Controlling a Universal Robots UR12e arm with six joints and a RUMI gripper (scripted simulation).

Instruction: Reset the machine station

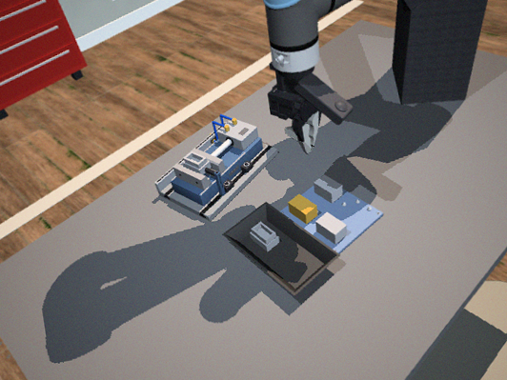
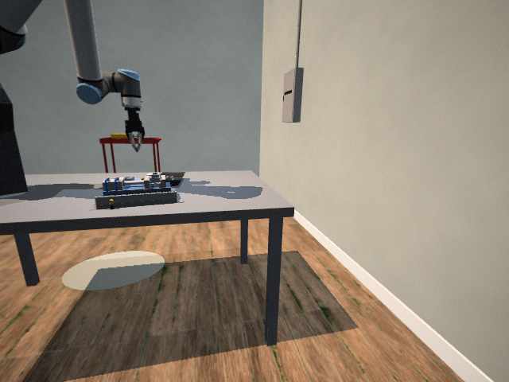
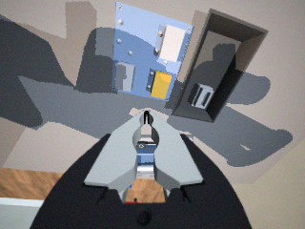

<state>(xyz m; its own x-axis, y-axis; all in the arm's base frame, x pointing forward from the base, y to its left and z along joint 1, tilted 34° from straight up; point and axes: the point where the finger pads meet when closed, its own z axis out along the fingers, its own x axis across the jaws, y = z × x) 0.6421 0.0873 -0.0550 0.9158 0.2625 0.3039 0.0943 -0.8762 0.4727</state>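
- A finished gray block with a pocket in its top is seen seated between the jaws of the blue machine vise; a blank cannot be loaded until it is taken out.
- A second pocketed gray block lies pocket up in the black outfeed tray.
- On the pale blue infeed plate with short pins three blanks are found: a plain gray aluminum blank at the far end, a yellow brass blank beside the tray, a lighter gray aluminum blank at the near end.
- The two-jaw gripper hangs well above the gray table, between vise and plate; its fingers are clenched tip to tip on nothing.
- Step in hand, as judged: a pick, of the vise part or of a blank on the plate.
- The fingers must be spread before any descent; as they stand, only a push is possible.
- The chosen block is best straddled across its short width, squarely, the pins being avoided.
- Descent is best kept vertical, so that neighbouring blanks are not nudged.
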